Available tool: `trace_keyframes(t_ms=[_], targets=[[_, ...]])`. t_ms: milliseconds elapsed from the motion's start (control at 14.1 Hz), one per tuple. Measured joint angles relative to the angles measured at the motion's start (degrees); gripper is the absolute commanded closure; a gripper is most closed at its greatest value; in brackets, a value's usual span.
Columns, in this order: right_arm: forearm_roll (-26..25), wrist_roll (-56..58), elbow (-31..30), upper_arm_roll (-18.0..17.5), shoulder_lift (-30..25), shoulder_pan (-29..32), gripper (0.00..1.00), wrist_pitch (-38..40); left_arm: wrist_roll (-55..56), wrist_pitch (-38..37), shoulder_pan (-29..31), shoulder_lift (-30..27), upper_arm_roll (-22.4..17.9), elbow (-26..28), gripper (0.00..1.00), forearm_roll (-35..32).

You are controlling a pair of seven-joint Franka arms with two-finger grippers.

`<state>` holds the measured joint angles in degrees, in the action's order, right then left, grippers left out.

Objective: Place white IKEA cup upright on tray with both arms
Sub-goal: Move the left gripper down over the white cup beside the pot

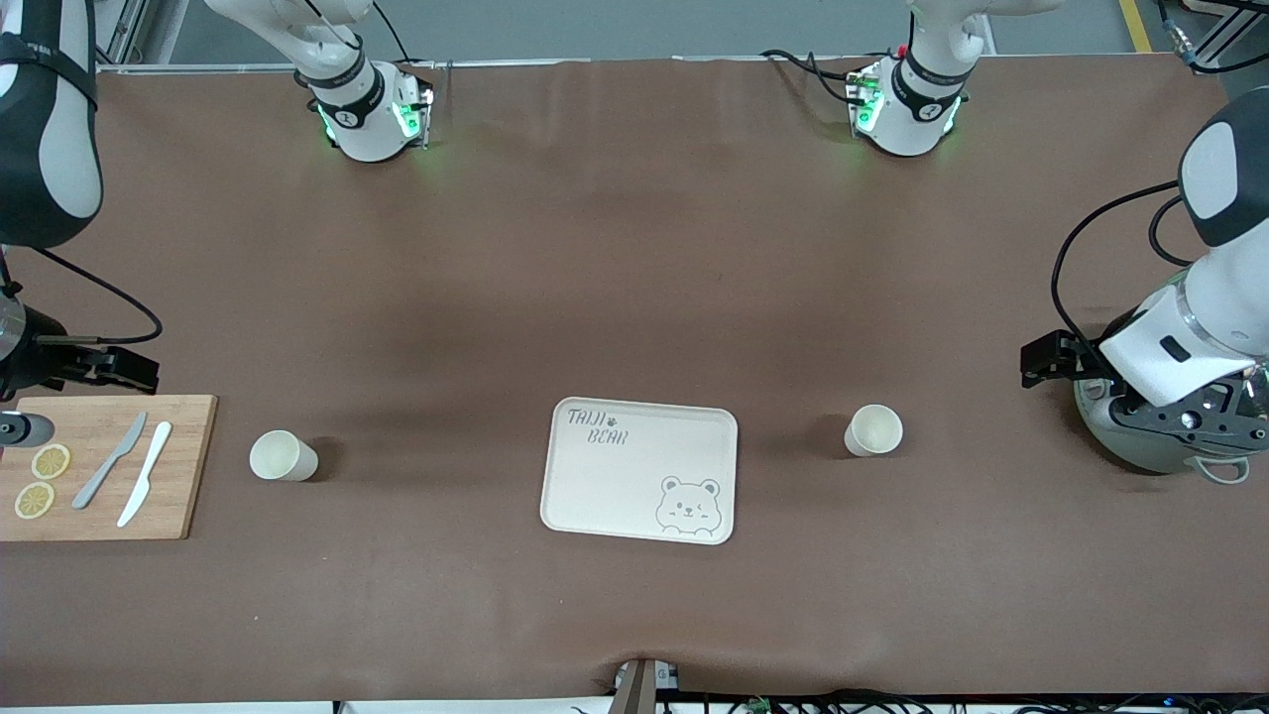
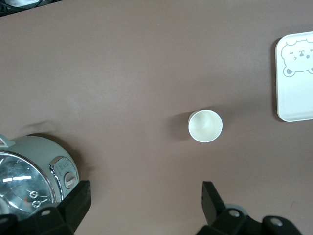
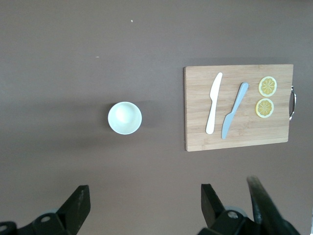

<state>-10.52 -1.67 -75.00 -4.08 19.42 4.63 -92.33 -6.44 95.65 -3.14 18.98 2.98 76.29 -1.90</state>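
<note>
front view shows two small white round cups standing upright on the brown tabletop (image 1: 634, 297), one cup (image 1: 873, 430) toward the left arm's end and the other cup (image 1: 283, 456) toward the right arm's end. between them, well apart from both, lies the cream rounded-corner tray (image 1: 595, 496) with a raised rim, taiji bear lettering and a bear-face drawing; nothing is on it yet.

what could go wrong, as i judge it: each cup is light and open-topped, so a finger landing on the rim instead of straddling the wall could tip it or push it along the cloth. both arms heading for the one tray could also crowd each other over it.

the left hand (image 2: 144, 203) hangs over the tabletop beside a grey-green round cooker (image 1: 1155, 436), fingers spread wide and holding nothing, the cup visible between them from above. the right hand (image 3: 144, 205) hangs near the wooden cutting board (image 1: 188, 466), which carries a grey knife (image 1: 109, 461), a white knife (image 1: 145, 488) and two lemon slices (image 1: 42, 480); its fingers are also wide apart and empty, the other cup in its sight.
</note>
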Motion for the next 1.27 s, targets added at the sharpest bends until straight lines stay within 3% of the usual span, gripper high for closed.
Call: trace_keyframes(t_ms=[425,708,920,1274], targets=[[-3.3,0.3,-1.6,0.0,0.6,1.7,0.00,4.3,0.2,1.9,-0.1,1.0,0.8,1.1,0.00,2.8],[-2.7,0.6,-1.6,-0.4,0.3,2.8,0.00,4.6,0.5,16.1,-0.1,2.3,2.7,13.3,0.00,4.2],[3.8,0.2,-1.7,-0.4,0.3,3.2,0.00,4.9,0.7,24.6,-0.1,2.1,3.3,22.1,0.00,4.2],[6.1,0.0,-1.3,-0.5,-0.4,5.0,0.00,8.6,0.7,33.3,-0.1,1.9,3.3,30.2,0.00,4.2]])
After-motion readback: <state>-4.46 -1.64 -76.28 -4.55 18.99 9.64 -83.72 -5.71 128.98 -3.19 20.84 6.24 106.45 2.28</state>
